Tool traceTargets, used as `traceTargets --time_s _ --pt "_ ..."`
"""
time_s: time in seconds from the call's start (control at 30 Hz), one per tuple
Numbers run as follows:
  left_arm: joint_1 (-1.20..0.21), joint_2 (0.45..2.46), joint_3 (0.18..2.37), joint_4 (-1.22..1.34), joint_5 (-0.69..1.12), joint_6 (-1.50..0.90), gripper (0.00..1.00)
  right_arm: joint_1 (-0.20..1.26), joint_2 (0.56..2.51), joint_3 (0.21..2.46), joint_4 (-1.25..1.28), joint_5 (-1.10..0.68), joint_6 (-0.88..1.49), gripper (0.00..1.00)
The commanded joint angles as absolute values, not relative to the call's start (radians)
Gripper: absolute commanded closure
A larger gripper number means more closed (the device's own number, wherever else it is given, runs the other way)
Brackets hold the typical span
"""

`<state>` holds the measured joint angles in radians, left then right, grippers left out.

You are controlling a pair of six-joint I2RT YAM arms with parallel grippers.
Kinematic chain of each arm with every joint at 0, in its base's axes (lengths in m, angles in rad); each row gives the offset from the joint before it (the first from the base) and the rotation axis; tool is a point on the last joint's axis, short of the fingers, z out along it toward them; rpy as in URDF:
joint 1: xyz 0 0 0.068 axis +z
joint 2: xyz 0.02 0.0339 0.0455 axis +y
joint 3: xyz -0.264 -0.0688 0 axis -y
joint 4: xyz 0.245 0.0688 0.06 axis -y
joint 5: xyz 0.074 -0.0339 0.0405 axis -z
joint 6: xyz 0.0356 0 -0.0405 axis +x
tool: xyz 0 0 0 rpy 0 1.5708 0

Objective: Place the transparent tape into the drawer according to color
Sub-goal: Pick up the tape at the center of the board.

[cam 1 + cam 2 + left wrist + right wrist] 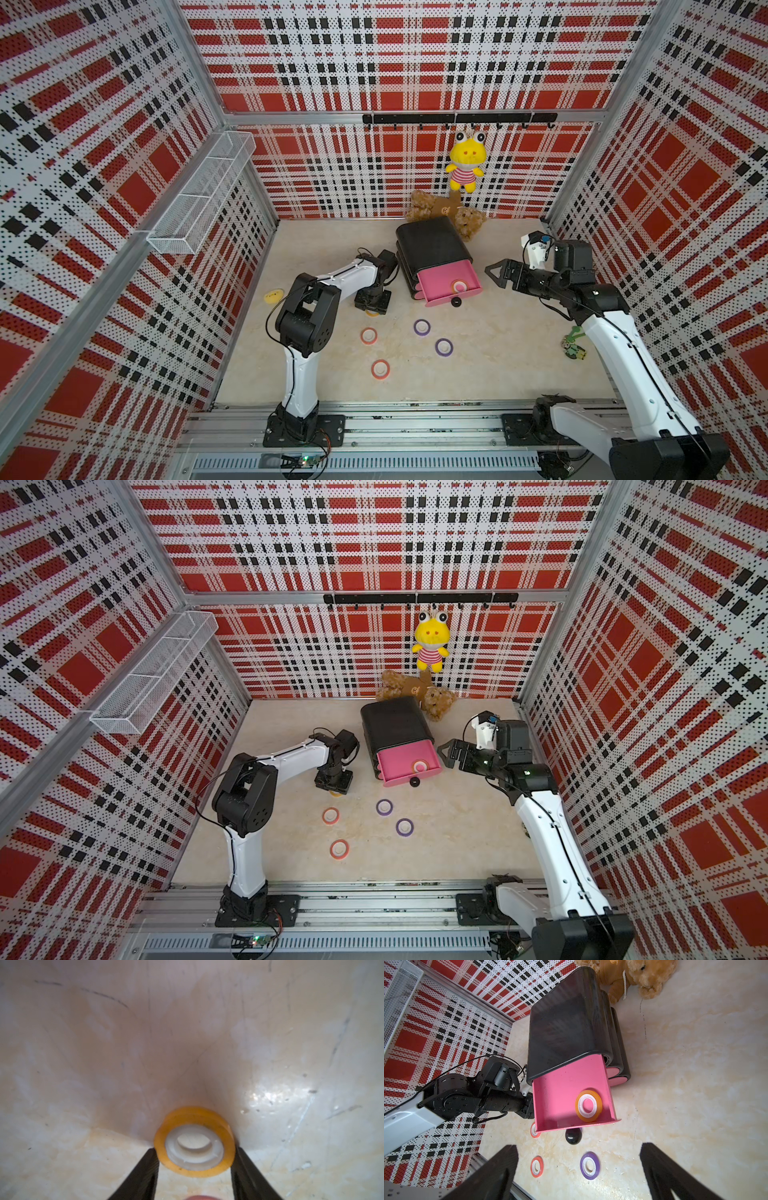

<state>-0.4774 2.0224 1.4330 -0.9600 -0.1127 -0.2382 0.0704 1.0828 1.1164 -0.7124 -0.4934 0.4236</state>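
Both top views are bright and evenly lit from overhead, with short, soft shadows on the tabletop (478, 365). Wide-angle distortion bows the wall frames (199, 70) toward the edges. In the left wrist view the yellow-orange tape ring (195, 1142) is slightly soft, a fan of shadow spreads behind it, and a glare patch (270, 1095) whitens the surface. The right wrist view is sharp, though the fingers (492, 1176) of the right gripper (578, 1146) seem blurred, and shadow crosses the open drawer (562, 1084).
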Motion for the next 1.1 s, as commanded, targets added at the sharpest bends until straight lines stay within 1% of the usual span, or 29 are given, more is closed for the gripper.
traceTargets --time_s 0.0,0.33,0.57,0.67,0.73,0.8,0.93,1.0,1.07 --pt "-0.469 1.999 1.451 -0.987 -0.122 -0.242 0.52 0.057 1.076 1.127 -0.704 -0.497 0.421 0.0" --pt "-0.469 1.975 1.463 -1.0 -0.123 -0.241 0.51 0.055 1.069 1.121 -0.701 -0.503 0.428 0.0" --pt "-0.469 2.026 1.475 -0.989 -0.144 -0.236 0.51 0.054 1.058 1.123 -0.701 -0.503 0.433 0.0" --pt "-0.473 2.057 1.492 -0.986 -0.153 -0.237 0.53 0.052 1.056 1.122 -0.703 -0.503 0.431 0.0" --pt "-0.478 2.079 1.502 -0.986 -0.153 -0.236 0.55 0.052 1.056 1.121 -0.703 -0.503 0.432 0.0" --pt "-0.487 2.094 1.503 -0.984 -0.15 -0.236 0.59 0.049 1.054 1.124 -0.705 -0.502 0.43 0.0" --pt "-0.5 2.109 1.485 -0.967 -0.148 -0.243 0.62 0.048 1.051 1.124 -0.709 -0.501 0.43 0.0" --pt "-0.501 2.114 1.458 -0.952 -0.138 -0.244 0.67 0.048 1.051 1.124 -0.71 -0.5 0.43 0.0" --pt "-0.499 2.118 1.432 -0.935 -0.133 -0.245 0.75 0.046 1.05 1.123 -0.71 -0.499 0.428 0.0"
